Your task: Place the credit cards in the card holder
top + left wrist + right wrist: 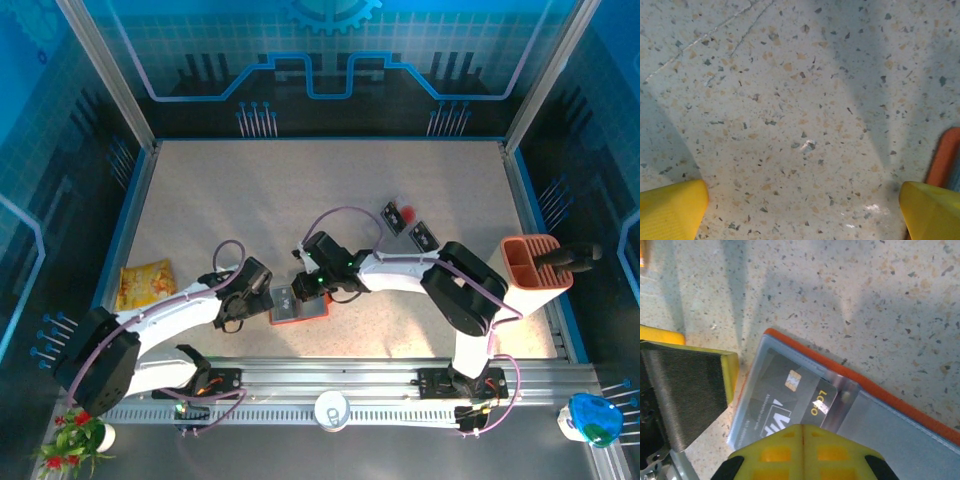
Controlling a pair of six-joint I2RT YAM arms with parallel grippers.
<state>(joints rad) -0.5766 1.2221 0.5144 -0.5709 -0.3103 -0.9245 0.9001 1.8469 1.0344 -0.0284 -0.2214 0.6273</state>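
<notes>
Speckled table [250,200]: card holder [302,312], cards [423,236], snack bag [145,283]

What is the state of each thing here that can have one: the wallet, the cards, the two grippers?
card holder: open, flat on the table.
left gripper: open, empty, beside the holder.
right gripper: shut, over the holder.
dark card: at the holder's pocket, under the right gripper.
two loose cards: flat on the table, outside the holder.

Bright, even overhead light — soft fan-shaped shadows on table [790,75]; wrist views mildly blurred.
</notes>
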